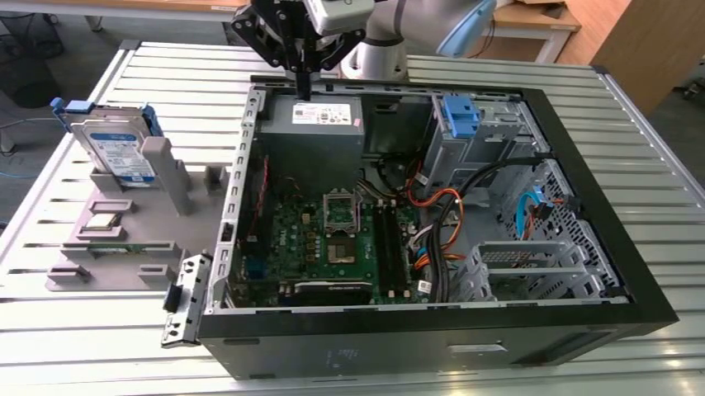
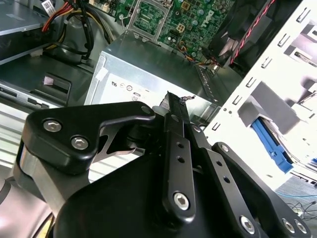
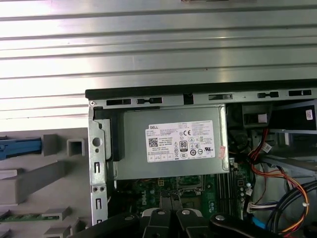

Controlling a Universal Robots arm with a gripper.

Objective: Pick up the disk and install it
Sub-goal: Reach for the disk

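Observation:
The disk (image 1: 115,148), silver-black with a blue-and-white label in a blue carrier frame, stands upright in a grey holder (image 1: 121,235) on the table at the exterior view's left, outside the open computer case. The blue end of its carrier (image 3: 20,148) shows in the first wrist view. My gripper (image 1: 300,91) hangs over the far wall of the case, just above the grey power supply box (image 1: 314,115), well away from the disk. Its two fingers are shut together with nothing between them, as the gripper (image 2: 174,99) shows in the second wrist view.
The open black case (image 1: 617,272) holds a green motherboard (image 1: 330,235), orange and black cables (image 1: 435,206), and a metal drive cage with a fixed blue bracket (image 1: 457,115) at the far right corner. The slatted metal table (image 1: 88,330) surrounds it.

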